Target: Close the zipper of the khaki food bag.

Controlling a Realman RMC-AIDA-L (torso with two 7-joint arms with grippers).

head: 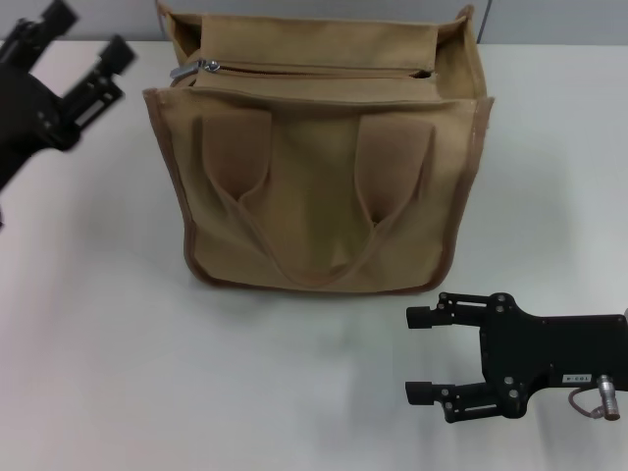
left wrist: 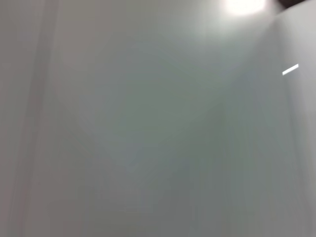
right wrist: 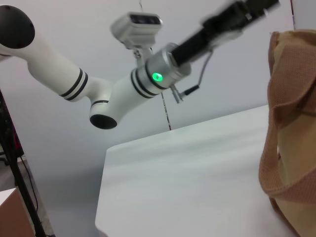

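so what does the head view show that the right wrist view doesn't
Only the head view shows the zipper with its silver pull tab at the bag's left end, the right tool open on the table, and the left tool open. Only the right wrist view shows the left arm's white links. Both show the khaki food bag and table.

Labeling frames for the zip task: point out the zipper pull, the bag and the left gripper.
zipper pull (head: 203, 67), head view, on the silver tab.
bag (head: 319, 167), head view, on the front panel.
left gripper (head: 83, 41), head view, between its open fingertips.
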